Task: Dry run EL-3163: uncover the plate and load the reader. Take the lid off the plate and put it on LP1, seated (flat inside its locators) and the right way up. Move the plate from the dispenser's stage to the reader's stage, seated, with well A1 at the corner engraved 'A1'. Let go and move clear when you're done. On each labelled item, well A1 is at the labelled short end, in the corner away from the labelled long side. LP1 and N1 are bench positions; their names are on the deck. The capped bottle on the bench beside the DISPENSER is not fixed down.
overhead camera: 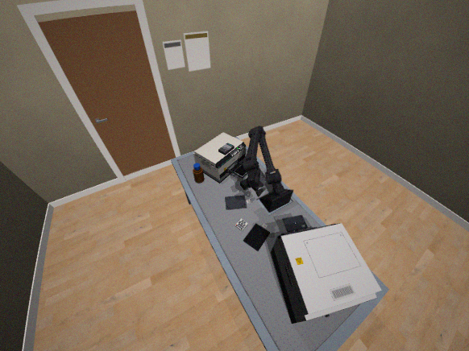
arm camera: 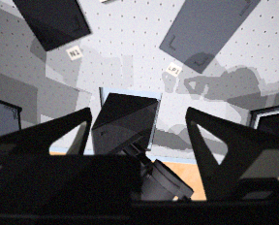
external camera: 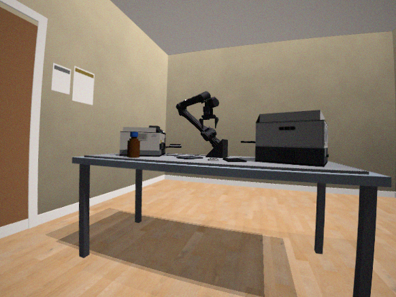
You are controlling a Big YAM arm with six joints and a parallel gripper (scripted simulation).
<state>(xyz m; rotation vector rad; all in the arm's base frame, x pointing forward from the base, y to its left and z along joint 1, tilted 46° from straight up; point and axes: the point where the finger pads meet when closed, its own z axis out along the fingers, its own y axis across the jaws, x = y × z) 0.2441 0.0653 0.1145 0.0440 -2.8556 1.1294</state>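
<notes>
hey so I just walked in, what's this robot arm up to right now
The black arm isn't handling anything: its gripper hangs open above the bench, between two machines. No lid shows on the pad by the LP1 label. A capped brown bottle stands upright beside the smaller machine.

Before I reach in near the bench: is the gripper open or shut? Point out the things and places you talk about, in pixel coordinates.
Open: in the wrist view the fingers of the gripper (external camera: pixel 209 122) (arm camera: pixel 139 113) stand wide apart, holding nothing.
</notes>
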